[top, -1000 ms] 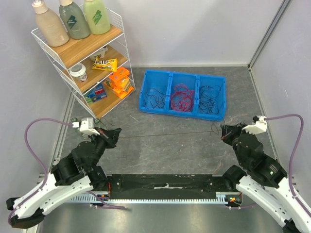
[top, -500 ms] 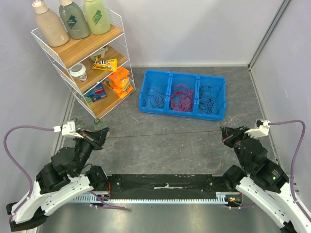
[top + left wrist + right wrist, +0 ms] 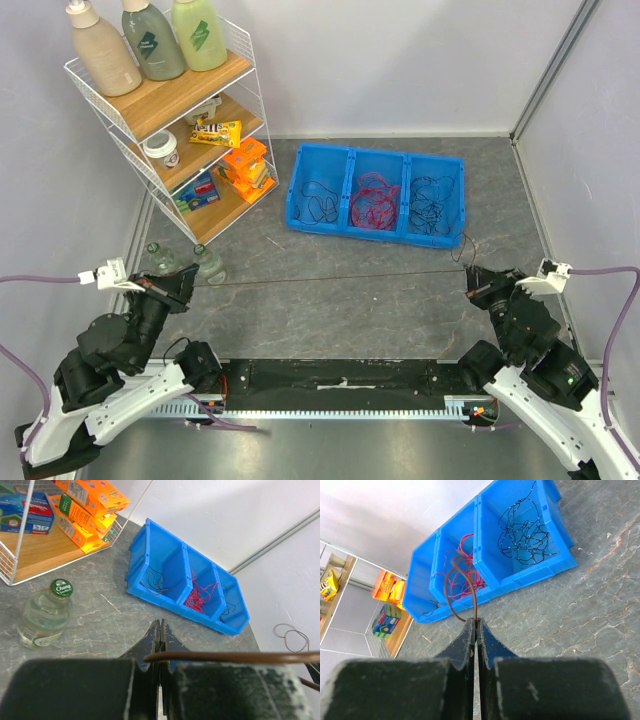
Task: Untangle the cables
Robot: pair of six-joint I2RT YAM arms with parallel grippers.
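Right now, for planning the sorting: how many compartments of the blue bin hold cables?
3: left compartment, sparse dark wires; middle compartment, a red clump; right compartment, a black clump. None looks hidden.

setting: robot lab cell | evidence: bare grey partition walls [image 3: 400,60], staged wire shelf [image 3: 180,92], blue bin [image 3: 330,228]
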